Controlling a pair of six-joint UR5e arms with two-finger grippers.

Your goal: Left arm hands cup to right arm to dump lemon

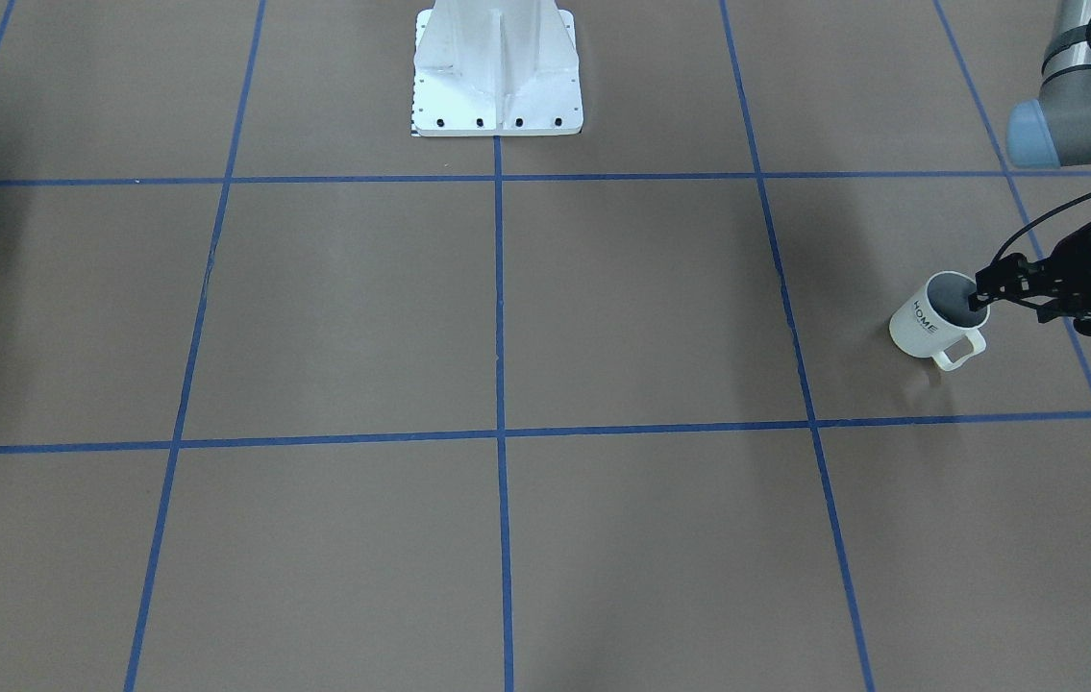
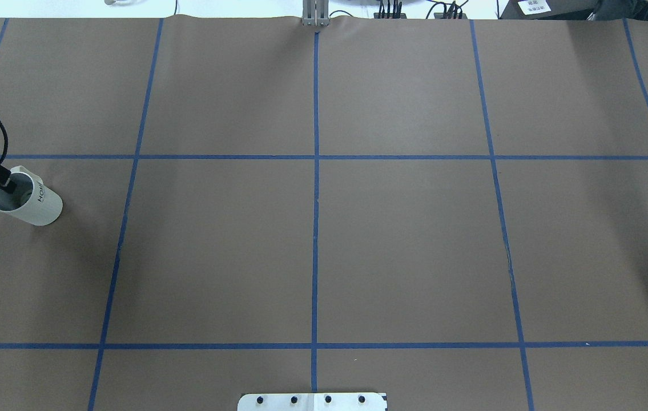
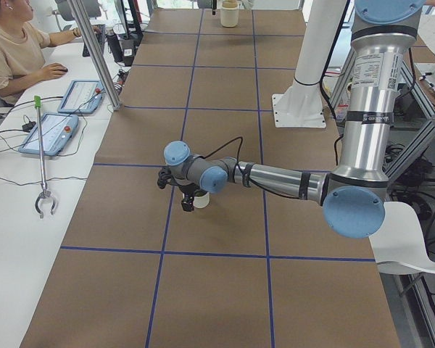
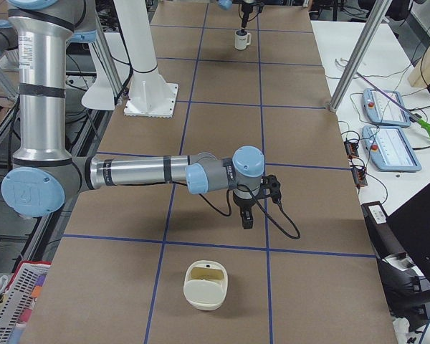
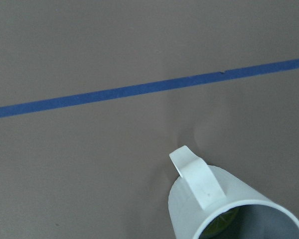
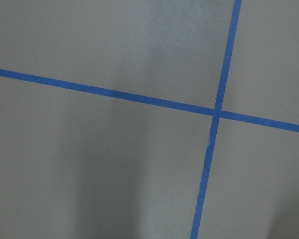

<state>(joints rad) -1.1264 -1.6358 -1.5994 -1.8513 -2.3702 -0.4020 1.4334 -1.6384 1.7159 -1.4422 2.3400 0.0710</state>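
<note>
The white cup [image 1: 925, 327] with black "HOME" lettering stands near the table's end on my left side, also seen in the overhead view as the cup [image 2: 38, 208]. My left gripper [image 1: 978, 296] reaches over its mouth and is still open. The left wrist view shows the squared handle [image 5: 197, 179] and a faint yellowish-green lemon [image 5: 223, 224] inside. My right gripper [image 4: 246, 218] hangs pointing down over the table's other end, far from the cup; I cannot tell whether it is open or shut.
The white robot pedestal [image 1: 497, 72] stands at mid-table on the robot's side. A cream bowl-like container [image 4: 206, 284] sits near the table's end below the right arm. A person [image 3: 14, 51] sits at a side table with control tablets [image 3: 51, 134].
</note>
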